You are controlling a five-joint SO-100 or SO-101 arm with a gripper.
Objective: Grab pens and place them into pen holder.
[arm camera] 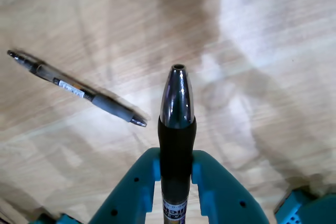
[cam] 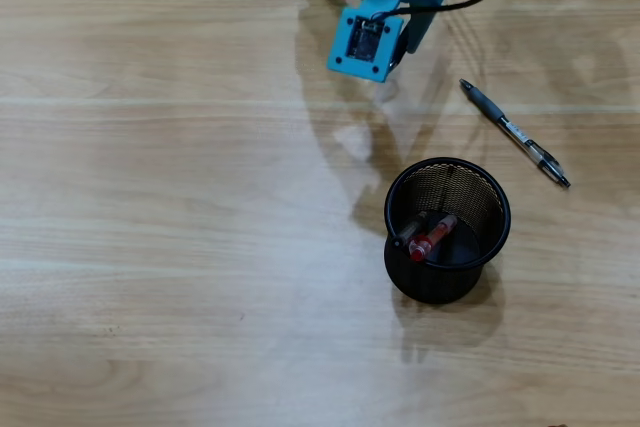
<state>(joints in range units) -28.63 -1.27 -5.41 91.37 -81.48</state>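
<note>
The gripper (arm camera: pixel 177 174) is clamped on a black pen (arm camera: pixel 177 145), its teal fingers (arm camera: pixel 137 192) pressing either side of the dark rubber grip. In the wrist view the pen runs straight up the frame, chrome cone tip toward the camera, above the wooden table (arm camera: pixel 273 51).

A grey-and-clear pen (cam: pixel 514 133) lies flat on the table, slanting from upper left to lower right in the overhead view, near the pen holder (cam: pixel 447 230) but not touching it.

The black mesh cup stands upright; a red pen (cam: pixel 433 237) leans inside, with a dark one beside it.
</note>
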